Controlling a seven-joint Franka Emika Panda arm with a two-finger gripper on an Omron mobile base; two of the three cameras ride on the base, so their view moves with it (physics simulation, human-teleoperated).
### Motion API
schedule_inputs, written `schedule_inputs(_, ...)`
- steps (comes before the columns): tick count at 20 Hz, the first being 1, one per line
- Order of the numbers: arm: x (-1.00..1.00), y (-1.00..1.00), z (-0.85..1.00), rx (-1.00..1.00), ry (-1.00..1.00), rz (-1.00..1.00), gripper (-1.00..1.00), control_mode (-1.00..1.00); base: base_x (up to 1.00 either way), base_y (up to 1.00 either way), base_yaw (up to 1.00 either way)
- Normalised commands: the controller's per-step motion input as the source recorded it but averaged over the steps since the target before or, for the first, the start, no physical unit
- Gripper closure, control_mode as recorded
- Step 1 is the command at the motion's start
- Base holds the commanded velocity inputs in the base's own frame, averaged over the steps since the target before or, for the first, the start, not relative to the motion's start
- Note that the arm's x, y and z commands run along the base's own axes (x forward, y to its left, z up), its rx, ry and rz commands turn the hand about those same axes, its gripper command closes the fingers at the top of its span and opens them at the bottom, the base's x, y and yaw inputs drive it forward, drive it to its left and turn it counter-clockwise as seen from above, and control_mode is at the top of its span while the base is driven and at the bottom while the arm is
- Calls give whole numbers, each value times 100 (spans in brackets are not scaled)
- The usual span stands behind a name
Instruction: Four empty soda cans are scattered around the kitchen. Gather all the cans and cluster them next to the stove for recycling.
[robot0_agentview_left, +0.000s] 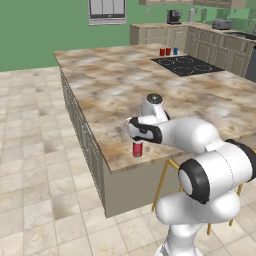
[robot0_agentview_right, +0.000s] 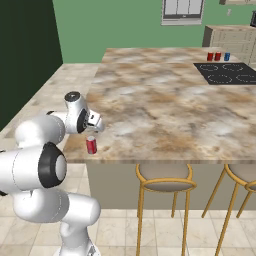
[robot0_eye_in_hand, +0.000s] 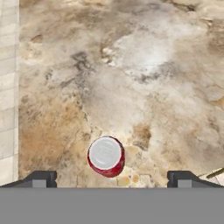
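A red soda can (robot0_agentview_left: 138, 148) (robot0_agentview_right: 91, 145) stands upright near the front corner of the marble island. From above, its silver top (robot0_eye_in_hand: 106, 155) lies between my two finger tips, a little left of centre. My gripper (robot0_agentview_left: 134, 135) (robot0_agentview_right: 95, 123) (robot0_eye_in_hand: 112, 179) hangs just above it, open and holding nothing. The black stove (robot0_agentview_left: 187, 65) (robot0_agentview_right: 227, 72) is set into the far right of the island. Two more red soda cans (robot0_agentview_left: 162, 51) (robot0_agentview_left: 168, 51) (robot0_agentview_right: 210, 56) (robot0_agentview_right: 218, 56) stand side by side at its far edge.
A blue can (robot0_agentview_left: 175, 51) (robot0_agentview_right: 227, 56) stands beside the two red ones. Bar stools (robot0_agentview_right: 165, 180) sit under the island's front edge. The counter edge runs close to the near can. A toaster (robot0_agentview_left: 221, 23) and a coffee machine (robot0_agentview_left: 173, 16) sit on the back counter.
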Motion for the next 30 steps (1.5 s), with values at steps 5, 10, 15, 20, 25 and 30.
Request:
schedule_inputs(5, 7, 0, 24, 0, 15, -5, -100, -100, 0, 0, 0)
schedule_inputs(10, 4, 9, -5, -2, 4, -1, -100, -100, 0, 0, 0)
schedule_inputs(15, 0, 13, -14, -1, 11, 0, -100, -100, 0, 0, 0)
schedule_inputs(20, -8, 0, -19, 1, 0, 0, -100, -100, 0, 0, 0)
schedule_inputs(25, -2, 0, -7, 1, -1, -2, -100, -100, 0, 0, 0)
schedule_inputs(30, 0, 0, -8, 0, 0, 0, -100, -100, 0, 0, 0)
